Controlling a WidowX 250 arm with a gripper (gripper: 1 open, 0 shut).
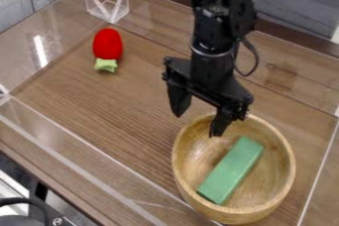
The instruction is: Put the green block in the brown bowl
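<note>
In the camera view, the black gripper hangs from its arm with the fingers pointing down, spread wide apart and pinching nothing. One fingertip is over bare wood just left of the bowl; the other reaches the bowl's upper rim and looks to overlap it, though whether it touches the rim cannot be told.

The bowl sits at the lower right of the counter, round and light brown, with a thick rim. The block lies flat inside it, a pale green bar running slantwise from the lower left of the bowl's floor up toward the right wall. It is apart from both fingers, lower in the picture than the gripper.

Well off to the upper left stands a small red toy with a green piece at its lower end. Clear plastic walls edge the counter at the left and front, and a small clear stand sits at the back behind the toy.
</note>
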